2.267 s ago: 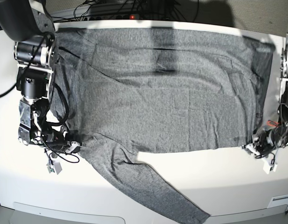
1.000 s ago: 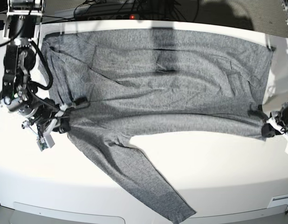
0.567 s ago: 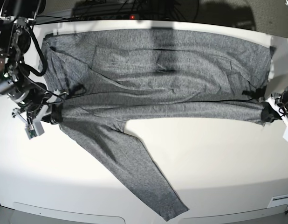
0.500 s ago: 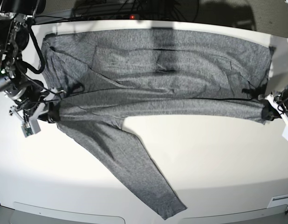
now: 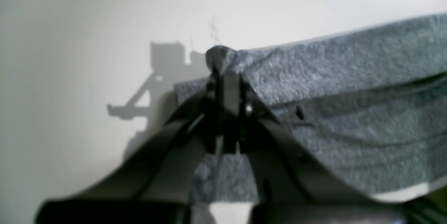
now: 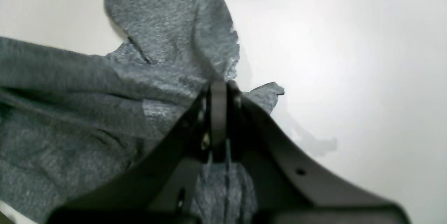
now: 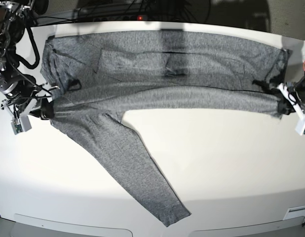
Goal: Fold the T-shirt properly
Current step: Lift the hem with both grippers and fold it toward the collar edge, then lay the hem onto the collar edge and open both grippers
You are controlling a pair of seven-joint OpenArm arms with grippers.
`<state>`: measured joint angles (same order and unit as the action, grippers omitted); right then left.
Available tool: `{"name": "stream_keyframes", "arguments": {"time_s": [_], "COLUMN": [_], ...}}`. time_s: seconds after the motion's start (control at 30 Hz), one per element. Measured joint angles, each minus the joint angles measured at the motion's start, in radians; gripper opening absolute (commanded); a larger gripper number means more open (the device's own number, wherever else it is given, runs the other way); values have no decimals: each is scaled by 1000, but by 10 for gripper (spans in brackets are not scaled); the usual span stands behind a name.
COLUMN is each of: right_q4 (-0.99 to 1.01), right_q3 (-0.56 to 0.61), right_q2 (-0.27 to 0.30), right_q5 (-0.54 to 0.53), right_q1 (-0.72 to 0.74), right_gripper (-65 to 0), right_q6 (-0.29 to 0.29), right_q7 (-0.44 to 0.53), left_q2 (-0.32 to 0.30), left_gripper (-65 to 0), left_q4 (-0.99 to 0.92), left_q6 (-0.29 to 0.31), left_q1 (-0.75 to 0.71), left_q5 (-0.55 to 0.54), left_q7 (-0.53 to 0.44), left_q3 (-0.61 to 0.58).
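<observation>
White table [image 7: 216, 163] is taking up most of the base view, w/ black cables [image 7: 137, 10] bunching along its far edge. I'm seeing the T-shirt [image 7: 162, 74] lying across the far half of the table, heather-grey knit, wrinkly, stretching nearly side to side. Its near edge is lifting off the surface and hanging taut betw. the two grippers, forming a long straight fold line. One long sleeve [image 7: 137, 173] is trailing flat on the table, running diagonally toward the near edge, cuff ending close to it.

Left gripper [image 7: 285, 104], on base view's right, is pinching the shirt's near corner; in the left wrist view I'm watching its jaws pressing together w/ a nub of fabric poking out past the tips [image 5: 223, 73]. Shirt is draping away to the right in that view, shadow of the gripper falling on the table behind.

Right gripper [image 7: 43, 109], on base view's left, is likewise clamping fabric by the sleeve's root; right wrist view is showing jaws clenched on cloth [image 6: 218, 87], a small flap sticking out beside them.
</observation>
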<state>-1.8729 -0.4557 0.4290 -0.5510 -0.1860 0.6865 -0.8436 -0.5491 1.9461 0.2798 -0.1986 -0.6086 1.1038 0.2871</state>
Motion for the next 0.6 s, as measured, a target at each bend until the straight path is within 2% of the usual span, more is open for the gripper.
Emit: {"name": "stream_keyframes", "arguments": {"time_s": [0.07, 0.17, 0.53, 0.6], "right_q4": [0, -5, -142, -142], "right_q3": [0, 0, 0, 0], "right_q2": [0, 1, 1, 1], "right_q5": [-2, -3, -21, -21], "right_q1": [0, -13, -151, -174], "right_gripper": [-650, -650, -650, -650], "right_q6": [3, 3, 7, 7], "right_q7": [-6, -11, -30, -34], "left_q2": [0, 0, -2, -2], "left_gripper": [-650, -650, -650, -650], "left_q4": [21, 40, 143, 161], "left_q6": [-2, -44, -44, -71], "left_q1": [-23, -57, -175, -203], "left_q5": [14, 51, 91, 116], "left_q7": [4, 4, 6, 6], "left_q3": [0, 0, 0, 0]}}
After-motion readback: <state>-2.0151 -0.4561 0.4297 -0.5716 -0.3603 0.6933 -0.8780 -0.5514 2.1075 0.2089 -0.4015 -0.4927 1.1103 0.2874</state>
